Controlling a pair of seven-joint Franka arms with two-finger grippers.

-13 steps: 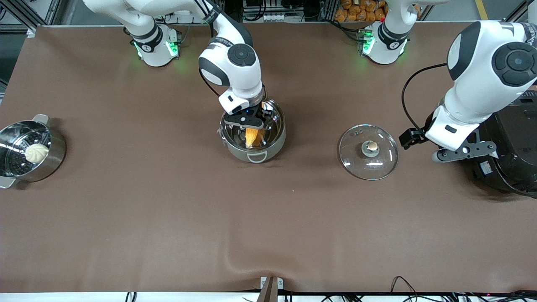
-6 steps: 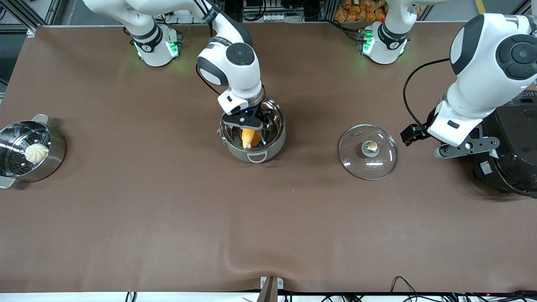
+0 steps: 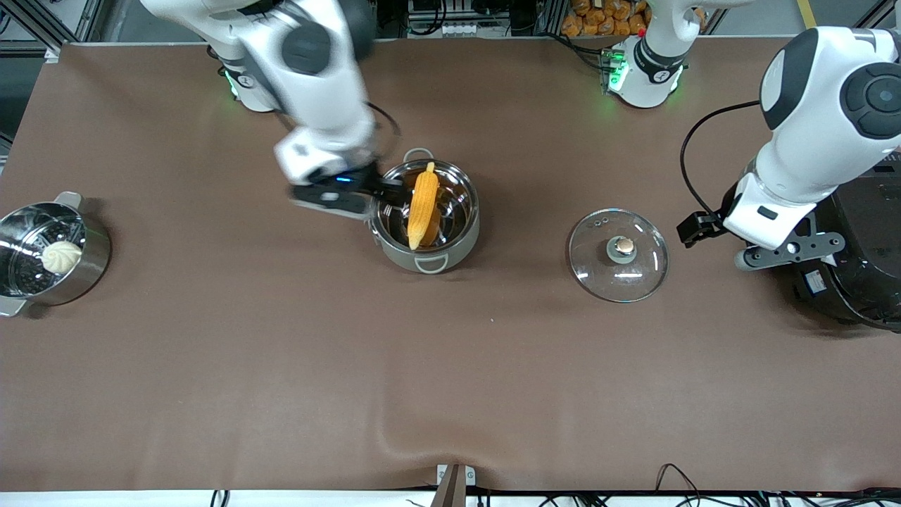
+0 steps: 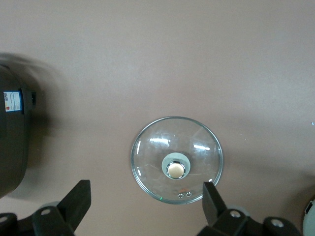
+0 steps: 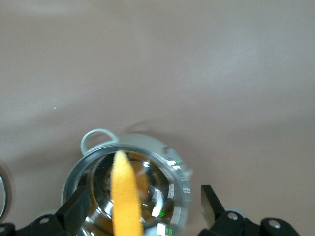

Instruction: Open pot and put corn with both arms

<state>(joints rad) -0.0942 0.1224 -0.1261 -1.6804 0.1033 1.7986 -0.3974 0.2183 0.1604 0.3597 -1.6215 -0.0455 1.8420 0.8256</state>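
The pot [image 3: 425, 217] stood open on the brown bench [image 3: 281, 366], and everything else is placed from it; the corn [image 3: 422, 205] lay in it, tilted, its stem end resting up on the pot's rim away from the front camera and its tapered tip down in the bowl nearer that camera; in the right wrist view the corn [image 5: 126, 196] showed as a yellow cob standing across the shiny inside of the pot [image 5: 167, 167]. The right hand [image 3: 383, 191] hung just beside the pot, at the rim toward the right arm's end of the bench, blurred in the front view; in the right wrist view its two fingers [image 5: 74, 211] stood wide apart with nothing between them, clear of the corn. The glass lid [image 3: 618, 255] lay flat on the bench, knob upward, well apart from the pot toward the left arm's end; the left wrist view showed the lid [image 4: 176, 160] whole, with its bronze knob [image 4: 175, 169] in the middle. The left hand [image 4: 145, 206] waited above the bench on the side of the lid away from the pot, its fingers spread wide and empty, just beside the black rice cooker [image 3: 855, 246]; a steel steamer pot [image 3: 49, 255] with a white bun [image 3: 61, 255] in it stood well apart from the pot, at the right arm's end.
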